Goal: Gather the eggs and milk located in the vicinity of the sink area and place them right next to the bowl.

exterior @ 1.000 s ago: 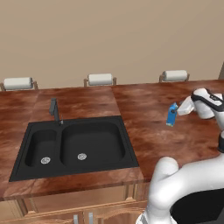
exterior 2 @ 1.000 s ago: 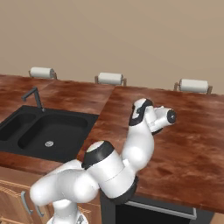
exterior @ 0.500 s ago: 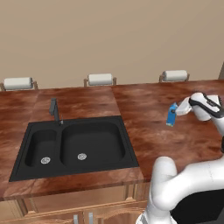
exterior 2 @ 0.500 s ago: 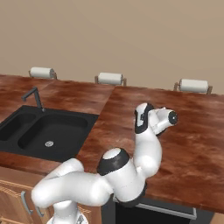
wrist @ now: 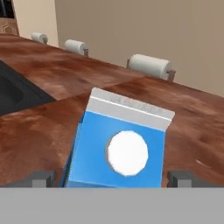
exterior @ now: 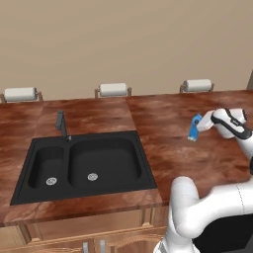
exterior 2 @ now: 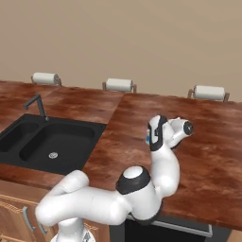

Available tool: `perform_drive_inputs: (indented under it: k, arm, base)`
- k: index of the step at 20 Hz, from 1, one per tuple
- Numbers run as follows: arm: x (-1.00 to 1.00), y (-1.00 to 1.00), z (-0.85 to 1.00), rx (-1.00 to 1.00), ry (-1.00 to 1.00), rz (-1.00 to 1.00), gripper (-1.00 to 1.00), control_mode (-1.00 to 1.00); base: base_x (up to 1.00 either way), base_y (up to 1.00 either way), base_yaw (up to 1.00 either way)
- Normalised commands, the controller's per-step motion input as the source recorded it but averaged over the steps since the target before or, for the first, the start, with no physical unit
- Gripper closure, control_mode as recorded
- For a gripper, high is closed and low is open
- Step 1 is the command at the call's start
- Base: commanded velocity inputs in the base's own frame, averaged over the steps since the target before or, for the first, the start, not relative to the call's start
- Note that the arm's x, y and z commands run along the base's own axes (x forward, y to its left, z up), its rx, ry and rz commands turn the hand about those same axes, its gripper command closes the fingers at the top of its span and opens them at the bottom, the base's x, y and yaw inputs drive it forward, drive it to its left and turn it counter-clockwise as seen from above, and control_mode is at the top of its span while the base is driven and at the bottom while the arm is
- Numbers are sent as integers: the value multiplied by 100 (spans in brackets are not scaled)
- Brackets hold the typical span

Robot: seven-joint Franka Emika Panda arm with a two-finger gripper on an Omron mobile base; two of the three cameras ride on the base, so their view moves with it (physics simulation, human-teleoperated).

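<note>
The milk (exterior: 193, 128) is held at a tilt just above the brown counter (exterior: 163, 148), well to the right of the black sink (exterior: 84, 165) and apart from it. It is a little blue carton with a white round spot on its slanted top (you can see the spot best in the hand view (wrist: 120, 148)). The gripper (wrist: 113, 178) is right at the milk. Its two dark fingers (wrist: 40, 178) stand wide apart, one on each side of the carton, and they grip the blue sides. So the fingers are closed on the milk and holding it. In the left base view the white hand sits just to the right of the milk, on the side away from the sink. In the right base view the arm hides nearly all of the carton; just a bit of blue (exterior 2: 147, 140) peeks out. The sink has two bowls with silver drains (exterior: 92, 176), and a thin dark faucet (exterior: 62, 125) stands at its back edge. Three white paper rolls (exterior: 113, 89) hang along the wall behind the sink and the counter.
</note>
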Motion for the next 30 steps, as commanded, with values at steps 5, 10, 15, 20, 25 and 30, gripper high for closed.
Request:
perform_drive_inputs:
  k: [5, 10, 15, 20, 25, 30]
  arm:
    - [0, 0, -41, 0, 1, 0, 100, -100]
    - [-7, 17, -24, 0, 3, 0, 100, -100]
    - [-29, 27, 11, 0, -5, 2, 100, -100]
    - [-85, 1, 65, 0, -19, 3, 100, -100]
    - [-100, 20, 79, -3, -24, 0, 100, -100]
    - [-96, 69, 91, -16, -18, 0, 100, -100]
  base:
    - [0, 0, 0]
    - [0, 0, 0]
    - [0, 0, 0]
    - [0, 0, 0]
    - [0, 0, 0]
    - [0, 0, 0]
